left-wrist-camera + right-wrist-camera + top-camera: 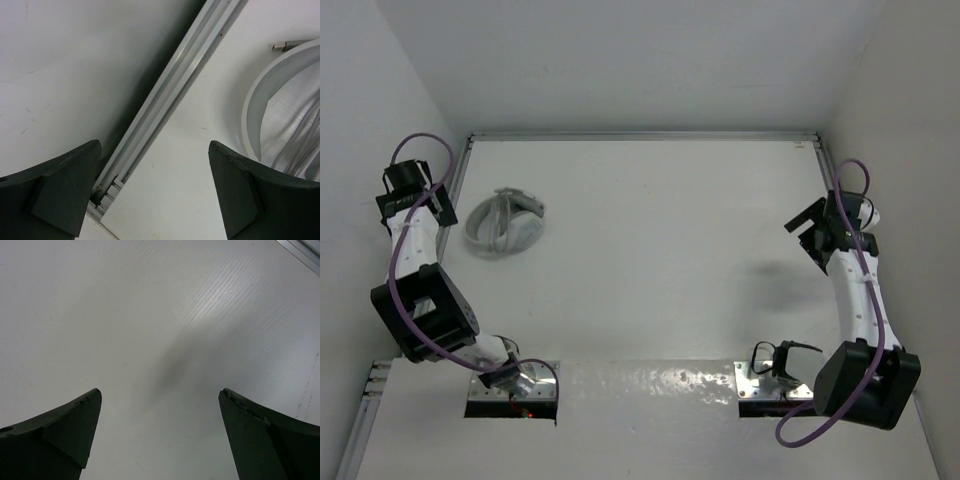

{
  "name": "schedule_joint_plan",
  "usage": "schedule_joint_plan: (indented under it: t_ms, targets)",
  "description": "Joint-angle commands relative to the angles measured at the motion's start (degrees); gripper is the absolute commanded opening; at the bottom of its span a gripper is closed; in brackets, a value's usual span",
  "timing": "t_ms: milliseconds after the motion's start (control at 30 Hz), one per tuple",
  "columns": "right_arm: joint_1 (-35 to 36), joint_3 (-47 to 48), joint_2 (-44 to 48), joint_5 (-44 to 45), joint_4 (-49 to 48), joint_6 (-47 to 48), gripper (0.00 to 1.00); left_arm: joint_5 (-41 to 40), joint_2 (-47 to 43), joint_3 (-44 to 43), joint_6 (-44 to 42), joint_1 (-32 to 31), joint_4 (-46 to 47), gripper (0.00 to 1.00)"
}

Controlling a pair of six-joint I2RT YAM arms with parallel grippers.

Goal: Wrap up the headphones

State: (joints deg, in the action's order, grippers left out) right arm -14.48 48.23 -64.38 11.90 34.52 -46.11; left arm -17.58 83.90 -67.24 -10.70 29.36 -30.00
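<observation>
Left gripper (418, 196) jaws stand wide apart and hold nothing. In the left wrist view the left gripper (155, 145) frames the aluminium rail and bare table surface, with both dark fingers (60, 190) clear of any object. The unit hangs at the left edge of the table (660, 260), over the aluminium rail (185, 85) that runs along the foot of the side wall (75, 60).

Right gripper (812, 232) jaws are likewise spread and empty. In the right wrist view the right gripper (160, 390) shows only white table surface between its fingers, with a soft shadow (175, 370) on that surface. This unit sits near the right edge of the table, well apart from the task object.

The headphones (503, 222) lie on the table in the far-left area, just beside the left gripper and not touching it. They form a compact pale bundle. In the left wrist view the curved headband (250, 100) enters from the right, several thin pale cable strands (300, 140) run inside its arc, and a small metallic plug (286, 46) lies at its outer edge. The ear cups cannot be told apart at this resolution.

A thick purple cable (432, 148) loops above the left arm.
</observation>
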Motion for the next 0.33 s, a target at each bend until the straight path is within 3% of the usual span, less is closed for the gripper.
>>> schedule_joint_plan:
  t_ms: [0,300]
  targets:
    - [0.15,-0.50,1.89,-0.12,-1.39,0.76,0.99,-0.52,-2.95,1.41,-0.81,0.78,2.31,0.86]
    - [0.15,-2.69,4.35,-0.65,-3.23,1.28,0.99,0.88,-3.65,2.20,-0.55,0.78,2.31,0.86]
